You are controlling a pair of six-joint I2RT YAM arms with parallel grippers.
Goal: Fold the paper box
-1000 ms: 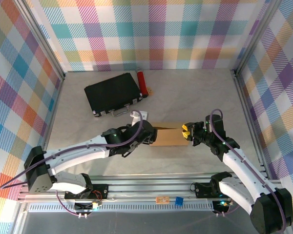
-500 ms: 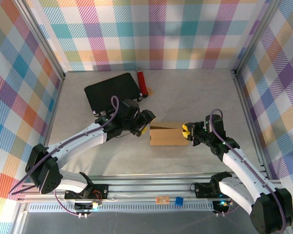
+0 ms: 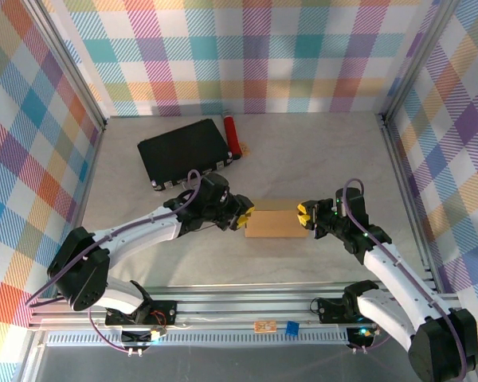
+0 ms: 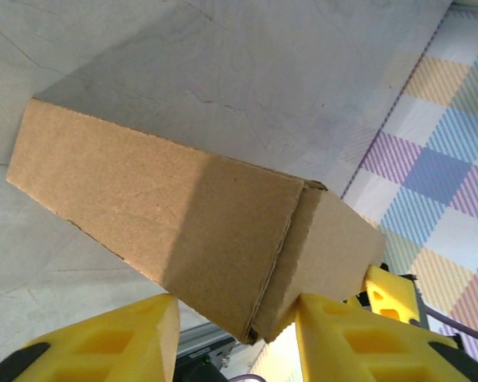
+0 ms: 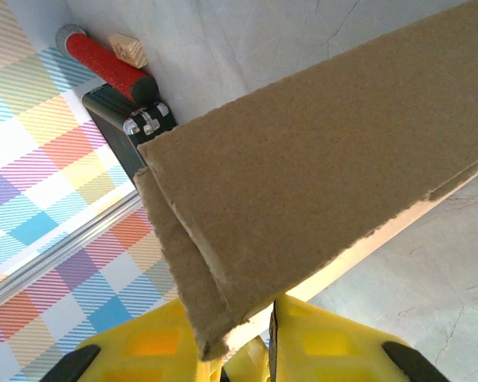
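1. the paper box sits on the grey table near its ctr, long side running left-right, btwn the two grippers.
2. the left gripper is at the box's left end. in the left wrist view its yellow fingers stand apart, w/ the box's end corner btwn them.
3. each finger is right up against the card, but it can't be told whether they press it or just flank it.
4. the right gripper is at the box's right end. in the right wrist view its jaws are narrow, nearly together, pinching a thin cardboard edge that drops btwn them.
5. the card there looks doubled, one layer sitting just behind the other at the corner.
6. the left wrist view shows plain brown corrugated card w/ a fold line across it close to the near end.
7. a black case w/ a metal handle lies far-left on the table, well apart from the box.
8. a red cylinder lies just beside the case's right edge, and a small wooden block lies near the cylinder.
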